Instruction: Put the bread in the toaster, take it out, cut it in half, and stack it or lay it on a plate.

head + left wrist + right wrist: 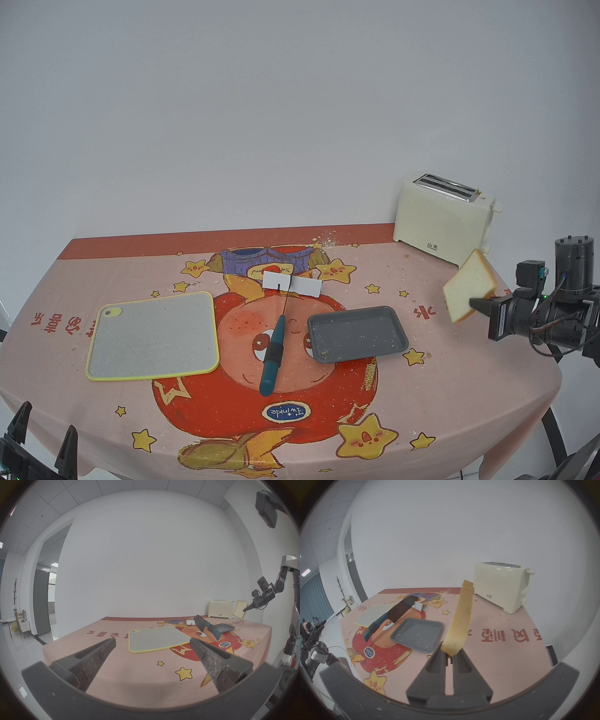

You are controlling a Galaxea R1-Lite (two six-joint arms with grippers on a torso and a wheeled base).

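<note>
A slice of white bread [470, 294] hangs upright above the table's right side, pinched at its lower edge by my right gripper [480, 304]; the slice [460, 617] rises from the shut fingers [437, 661]. The cream toaster [445, 217] stands at the back right with its slots empty, a short way beyond the slice. A dark grey plate [357, 333] lies mid-table. A teal-handled knife [273, 353] rests on its white stand [291, 283] left of the plate. My left gripper [153, 648] stays open near the front left corner.
A grey cutting board [155, 335] with a yellow rim lies at the left of the table. Crumbs dot the cloth near the toaster and the plate. The table's right edge [550, 375] runs just below my right arm.
</note>
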